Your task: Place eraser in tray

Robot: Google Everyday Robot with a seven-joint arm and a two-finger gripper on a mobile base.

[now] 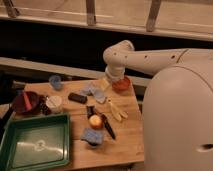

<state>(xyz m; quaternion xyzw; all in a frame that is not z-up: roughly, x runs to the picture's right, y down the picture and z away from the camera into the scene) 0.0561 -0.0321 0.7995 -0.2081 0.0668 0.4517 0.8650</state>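
Observation:
The eraser (77, 97), a small dark block, lies on the wooden table left of centre, beside light blue pads (95, 91). The dark green tray (67, 142) sits at the table's front left corner, its shiny bottom bare. My gripper (114, 78) hangs from the white arm above the table's far right part, right by an orange-red bowl (122, 85), and well to the right of the eraser. The gripper holds nothing that I can see.
A dark red bowl (26, 101), a blue cup (55, 81) and a white cup (53, 102) stand at the left. A black-handled knife (104, 124), an orange ball (95, 120), a yellow peel (115, 110) and another blue pad (92, 135) lie mid-table.

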